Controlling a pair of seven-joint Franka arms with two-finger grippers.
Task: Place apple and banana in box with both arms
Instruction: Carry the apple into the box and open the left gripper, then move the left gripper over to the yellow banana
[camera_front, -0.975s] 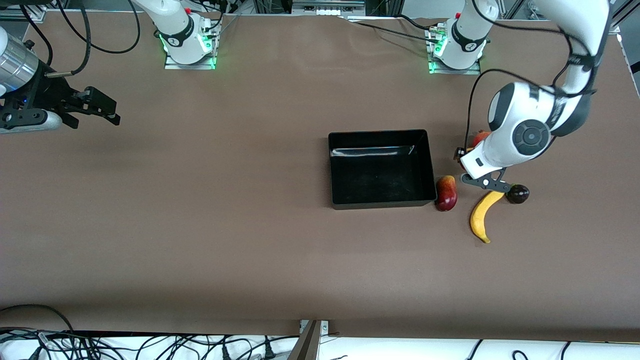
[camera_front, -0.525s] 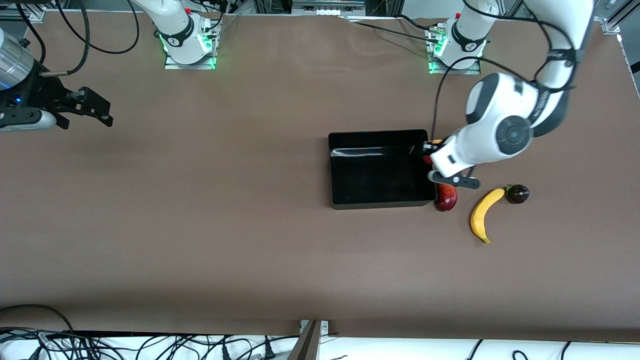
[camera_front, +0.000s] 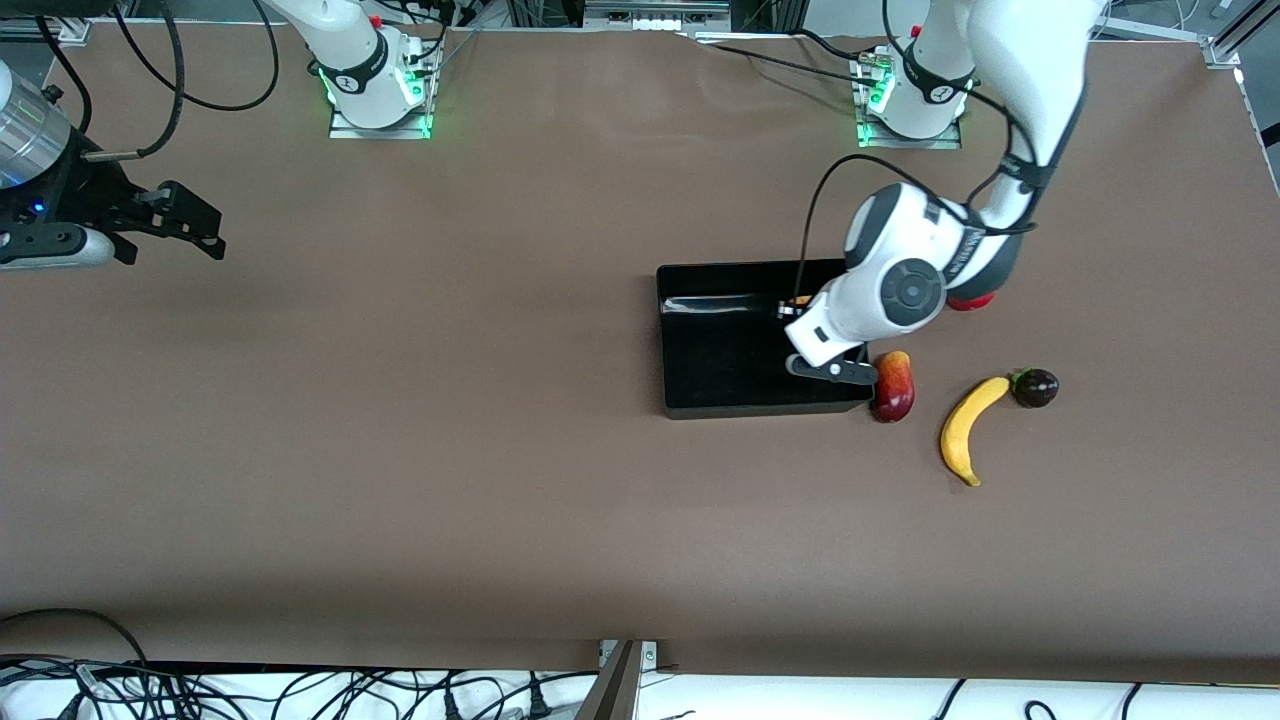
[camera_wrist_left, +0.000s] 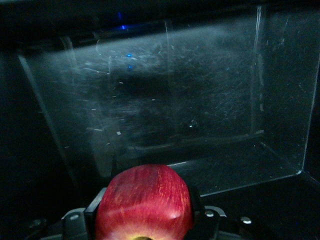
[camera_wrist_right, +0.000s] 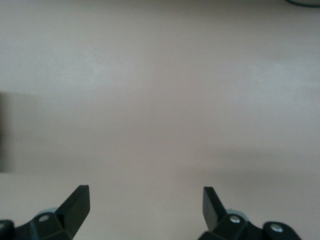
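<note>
My left gripper (camera_front: 797, 308) is shut on the red apple (camera_wrist_left: 144, 200) and holds it over the black box (camera_front: 745, 409), at the box's end toward the left arm. In the left wrist view the box's glossy floor (camera_wrist_left: 200, 125) lies below the apple. Only a small orange sliver of the apple (camera_front: 800, 299) shows in the front view. The yellow banana (camera_front: 964, 428) lies on the table beside the box, toward the left arm's end. My right gripper (camera_front: 200, 222) is open and empty over bare table at the right arm's end, and it waits; its fingers (camera_wrist_right: 77, 205) are spread wide.
A red-yellow mango (camera_front: 893, 386) lies against the box's corner. A dark purple fruit (camera_front: 1035, 387) touches the banana's tip. A plain red fruit (camera_front: 970, 301) peeks out under the left arm's elbow. Cables run along the table's edges.
My left arm has carried the apple from beside the box toward the right arm's end, and it is now over the box. The right gripper has barely shifted.
</note>
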